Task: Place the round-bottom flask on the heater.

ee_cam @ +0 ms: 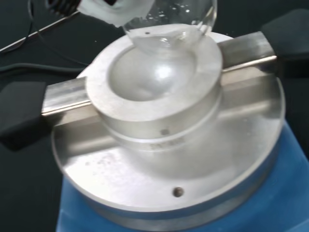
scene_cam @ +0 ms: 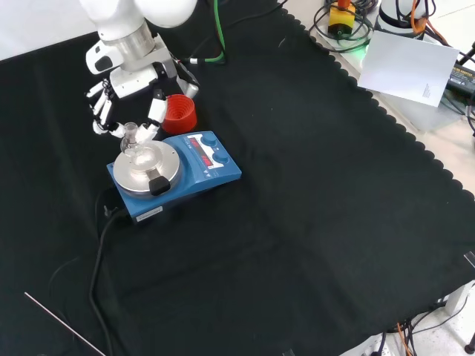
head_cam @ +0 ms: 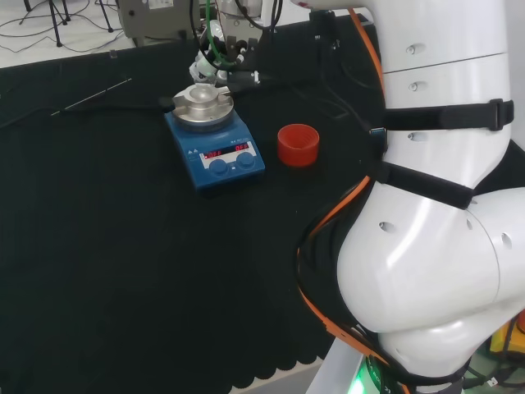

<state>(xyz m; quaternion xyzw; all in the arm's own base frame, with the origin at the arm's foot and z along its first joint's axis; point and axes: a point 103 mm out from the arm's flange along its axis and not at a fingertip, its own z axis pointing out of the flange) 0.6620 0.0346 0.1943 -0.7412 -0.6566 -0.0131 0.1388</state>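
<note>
In the front view the hand (scene_cam: 122, 100) sits in the upper left of the frame, its fingers (scene_cam: 154, 110) curled down around the neck of the flask (scene_cam: 141, 152). The clear round bulb rests over the bowl of the heater (scene_cam: 174, 174) — a blue box with a silver top plate, left of centre on the black tabletop (scene_cam: 334, 222). Whether the bulb fully touches the bowl cannot be told. In the wrist view the flask (ee_cam: 169, 21) lies at the rim of the metal bowl (ee_cam: 154, 79), a white fingertip (ee_cam: 113, 9) against the glass; black handles stick out at both sides of the block. A red ring (scene_cam: 179, 113) stands just behind the heater in the front view, close beside the fingers. In the head view the heater (head_cam: 215, 139) is upper centre, the red ring (head_cam: 297, 144) to its right — near, not touching. A thin rod (scene_cam: 63, 324) lies at the lower left of the front view.
</note>
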